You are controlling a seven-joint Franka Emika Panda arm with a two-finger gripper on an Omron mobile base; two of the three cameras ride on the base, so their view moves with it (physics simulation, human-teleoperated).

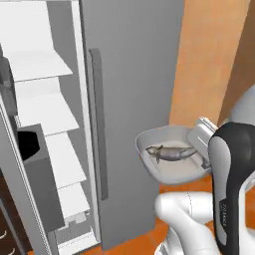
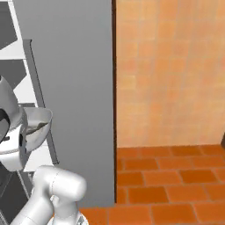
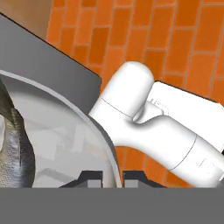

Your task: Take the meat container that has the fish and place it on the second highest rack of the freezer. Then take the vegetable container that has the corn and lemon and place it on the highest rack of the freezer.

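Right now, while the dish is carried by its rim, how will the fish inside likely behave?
The fish lies loose on the smooth dish floor, so it may slide if tilted. The raised rim probably keeps it in. The gripper pinches one edge only, so the dish could sag.

Freezer racks and floor

Inside the open freezer, white racks are stacked one above another: the highest rack, the second highest rack, and lower ones beneath. Nothing lies on their visible surfaces. Below, an orange tiled floor runs beside the freezer.
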